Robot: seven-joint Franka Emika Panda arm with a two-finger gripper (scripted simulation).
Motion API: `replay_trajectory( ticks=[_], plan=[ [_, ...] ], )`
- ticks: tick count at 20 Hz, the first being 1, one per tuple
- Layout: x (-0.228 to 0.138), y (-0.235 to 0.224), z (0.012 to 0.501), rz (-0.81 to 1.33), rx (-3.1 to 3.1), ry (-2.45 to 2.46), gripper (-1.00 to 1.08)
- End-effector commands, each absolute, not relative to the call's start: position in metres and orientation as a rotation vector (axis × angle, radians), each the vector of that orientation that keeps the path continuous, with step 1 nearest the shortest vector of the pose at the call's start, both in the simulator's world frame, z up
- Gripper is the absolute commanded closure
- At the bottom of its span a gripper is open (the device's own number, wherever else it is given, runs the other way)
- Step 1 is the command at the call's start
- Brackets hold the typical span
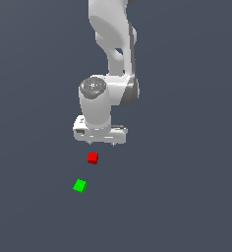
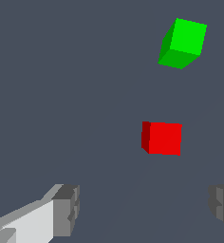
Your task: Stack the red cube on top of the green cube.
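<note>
End effector [image 2: 142, 209] open and empty, fingertips visible in wrist view, red cube [image 1: 93, 158] apart from green cube [image 1: 80, 185]

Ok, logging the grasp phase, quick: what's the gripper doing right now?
Gripper: open, holding nothing; the red cube lies ahead of it, not yet between its fingers.

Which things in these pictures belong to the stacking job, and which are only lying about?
Belong to the job:
- red cube, alone on the floor
- green cube, apart from the red one
- gripper, open, holding nothing

Only lying about:
- nothing else shows; only the plain grey floor
</note>
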State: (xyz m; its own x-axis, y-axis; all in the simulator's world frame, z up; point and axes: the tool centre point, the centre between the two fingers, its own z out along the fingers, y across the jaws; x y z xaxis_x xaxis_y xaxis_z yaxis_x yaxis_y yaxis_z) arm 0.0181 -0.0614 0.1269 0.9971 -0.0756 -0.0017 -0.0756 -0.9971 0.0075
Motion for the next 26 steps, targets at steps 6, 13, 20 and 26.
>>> replay_trajectory(
  ticks=[6,13,20,26],
  plan=[
    [0.032,-0.097,0.086,-0.001,3.133,-0.191,-0.92],
    [0.037,-0.11,0.072,0.0,3.134,-0.215,-0.92],
    [0.036,-0.11,0.063,-0.002,3.133,-0.216,-0.92],
    [0.037,-0.111,0.033,-0.001,3.134,-0.218,-0.92]
  ],
)
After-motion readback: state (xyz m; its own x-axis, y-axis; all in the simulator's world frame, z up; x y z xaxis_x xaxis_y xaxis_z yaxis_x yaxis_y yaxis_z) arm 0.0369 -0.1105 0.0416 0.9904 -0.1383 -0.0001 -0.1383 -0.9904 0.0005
